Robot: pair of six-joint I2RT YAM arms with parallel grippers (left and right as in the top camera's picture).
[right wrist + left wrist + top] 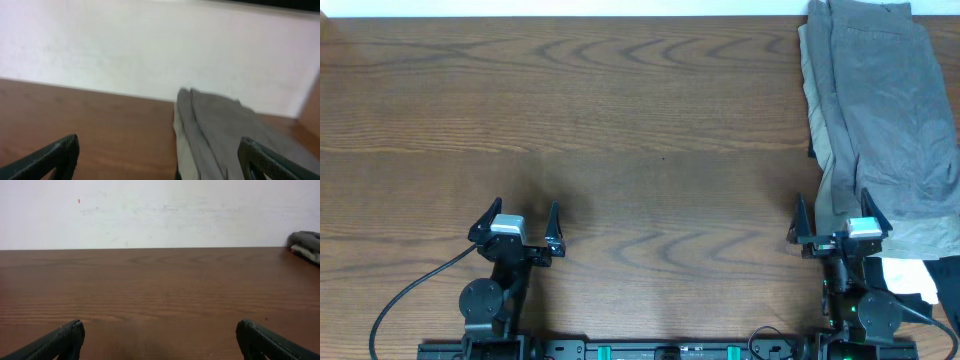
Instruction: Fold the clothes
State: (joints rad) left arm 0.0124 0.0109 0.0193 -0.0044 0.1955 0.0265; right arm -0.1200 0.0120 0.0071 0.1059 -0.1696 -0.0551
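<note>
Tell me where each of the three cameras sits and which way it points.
Overhead: above the table, looking down; left pincer and right pincer show, open.
Left wrist: on left arm, facing the wall; own fingers show.
Right wrist: on right arm, facing grey shorts and wall; own fingers show.
Shared: all see the grey shorts.

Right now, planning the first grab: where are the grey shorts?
Overhead: grey shorts lie far right, atop the khaki pair, just beyond the right end effector.
</note>
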